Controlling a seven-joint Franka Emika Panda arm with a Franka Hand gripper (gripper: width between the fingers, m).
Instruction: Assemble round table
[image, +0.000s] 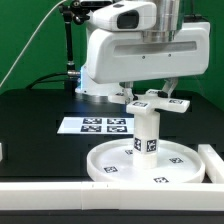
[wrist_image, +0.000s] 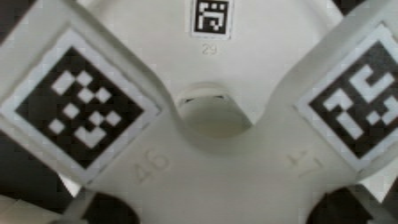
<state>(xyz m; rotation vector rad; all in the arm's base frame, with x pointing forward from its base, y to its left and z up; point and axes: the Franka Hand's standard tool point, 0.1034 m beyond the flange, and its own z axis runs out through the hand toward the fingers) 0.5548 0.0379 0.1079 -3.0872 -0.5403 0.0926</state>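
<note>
My gripper (image: 150, 93) reaches straight down onto the middle of the white plastic cross-shaped base piece (image: 172, 101). The jaws are still fairly wide open around the hub. My fingers both show in the exterior view, and I appear to have hold of the piece. It lies level, and its arms spread out to both sides below my wrist.

The cross-shaped base piece sits directly over the top end of the short thick white plastic cylinder leg (image: 148, 133), with no gap that I can make out. The leg stands upright in the centre of the large rimmed round white plastic disc (image: 100, 166), which lies flat on the black bench (image: 35, 130). Small black-and-white square tags show on the leg, on the disc's floor and on the cross arms.

In the wrist view the cross-shaped base piece (wrist_image: 214, 160) fills nearly the whole picture. Two of its arms fan out, each carrying a large square tag (wrist_image: 80, 100), and the leg below shows in the gap between the arms.

Beyond the disc, toward the exterior view's left, the marker board (image: 100, 125) lies flat on the bench near my white arm's base (image: 105, 60). A white straight-edged border frame (image: 60, 193) runs along the near side and turns up beside the disc on the exterior view's right.
</note>
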